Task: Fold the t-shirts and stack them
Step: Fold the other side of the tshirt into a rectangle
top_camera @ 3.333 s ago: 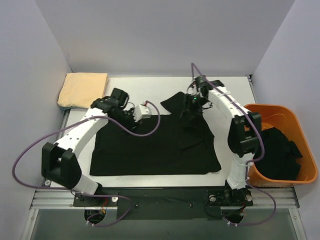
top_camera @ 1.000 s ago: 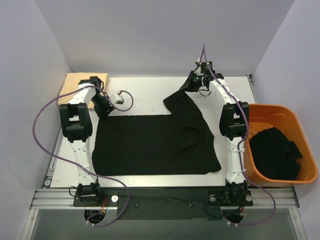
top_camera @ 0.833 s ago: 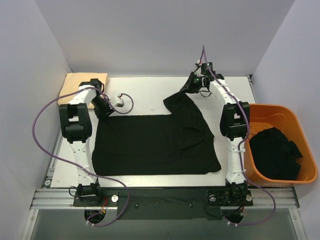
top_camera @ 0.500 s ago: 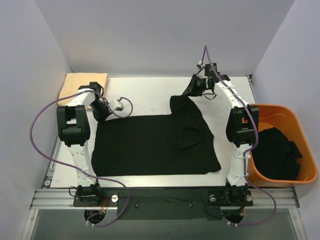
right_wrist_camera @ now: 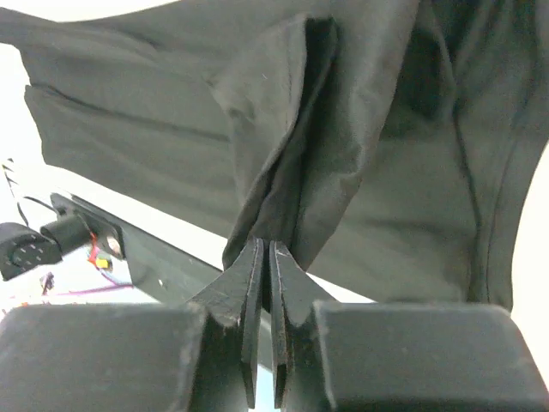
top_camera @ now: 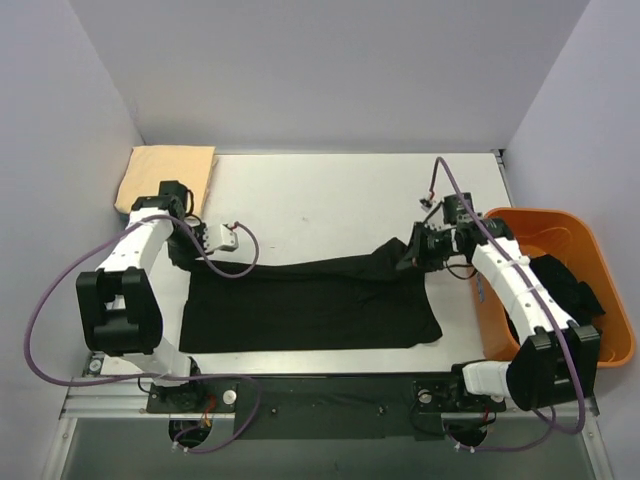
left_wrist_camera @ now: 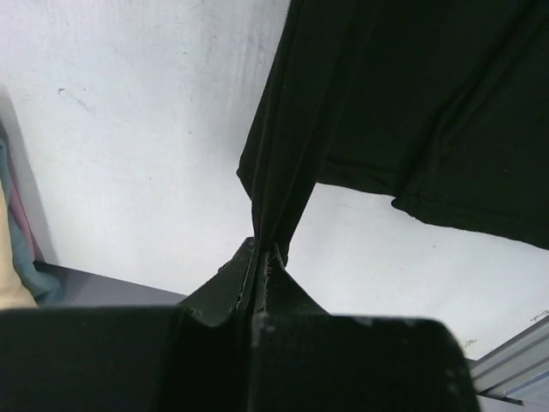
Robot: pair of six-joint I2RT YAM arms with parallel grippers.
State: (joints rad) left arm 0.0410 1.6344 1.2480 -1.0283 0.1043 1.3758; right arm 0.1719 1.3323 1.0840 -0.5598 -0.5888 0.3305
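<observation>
A black t-shirt (top_camera: 310, 310) lies spread on the white table (top_camera: 320, 200), with its far edge lifted and drawn toward the near side. My left gripper (top_camera: 186, 256) is shut on the shirt's far-left edge; in the left wrist view (left_wrist_camera: 262, 255) the black cloth (left_wrist_camera: 403, 103) hangs from the shut jaws. My right gripper (top_camera: 409, 256) is shut on the far-right edge; in the right wrist view (right_wrist_camera: 264, 246) bunched black cloth (right_wrist_camera: 283, 163) rises from the shut jaws. A folded pale yellow-tan t-shirt (top_camera: 166, 177) lies at the back left corner. The printed tee is not in view.
An orange plastic bin (top_camera: 602, 355) stands at the table's right edge, with more crumpled black cloth (top_camera: 562, 300) inside, close to my right arm. Grey walls enclose the back and sides. The metal rail with the arm bases runs along the near edge.
Both grippers have moved from the back of the table toward the near side, pulling the shirt's far edge with them. The raised right sleeve part has come down over the body.
</observation>
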